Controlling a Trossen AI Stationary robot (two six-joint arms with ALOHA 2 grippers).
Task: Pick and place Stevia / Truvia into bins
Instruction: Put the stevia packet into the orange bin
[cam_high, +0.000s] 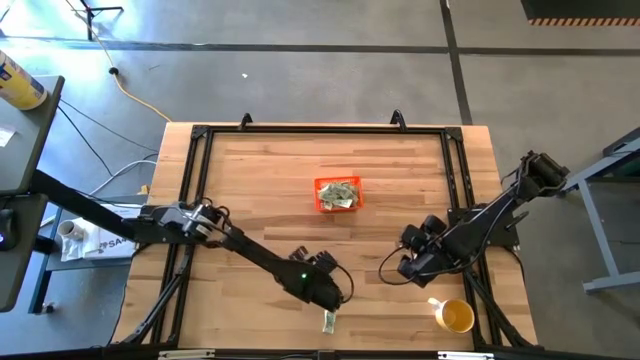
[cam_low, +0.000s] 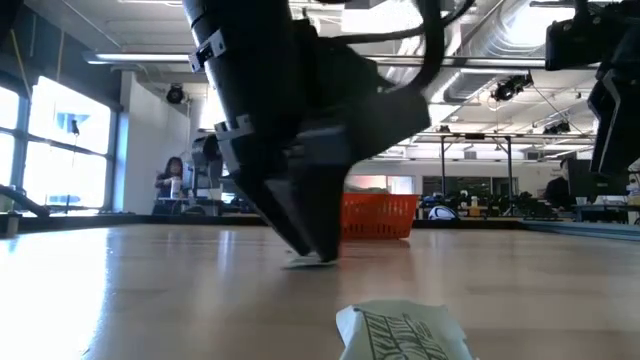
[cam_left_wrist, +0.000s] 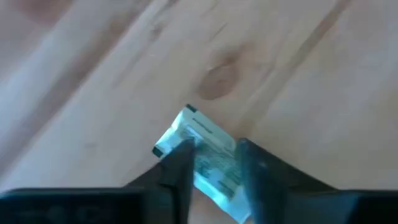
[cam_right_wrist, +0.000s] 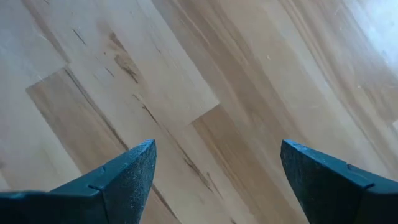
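In the left wrist view a green and white Stevia packet (cam_left_wrist: 200, 138) sits between the fingers of my left gripper (cam_left_wrist: 214, 154). That gripper stands near the table's near edge (cam_high: 330, 297) and points down at the wood (cam_low: 315, 252). A second packet (cam_high: 328, 320) lies flat on the table just nearer the edge, large in the low view (cam_low: 400, 335). The orange bin (cam_high: 338, 193) stands at the table's middle and holds several packets. My right gripper (cam_high: 408, 262) hangs open over bare wood (cam_right_wrist: 217, 155), right of the bin. My left gripper is closing on the Stevia packet between its two fingers, which come from above and point down. The fingers (cam_left_wrist: 181, 167) close on the packet's long sides near one end (cam_left_wrist: 214, 171), and the other end (cam_left_wrist: 186, 118) sticks out past them. The packet (cam_low: 308, 261) is at table level under the fingertips.
A yellow mug (cam_high: 455, 316) stands near the table's near right corner, close to the right arm. A black frame (cam_high: 190, 160) runs along the table's sides. Bare wood lies between the left gripper and the bin. A person (cam_low: 172, 185) is far off in the room.
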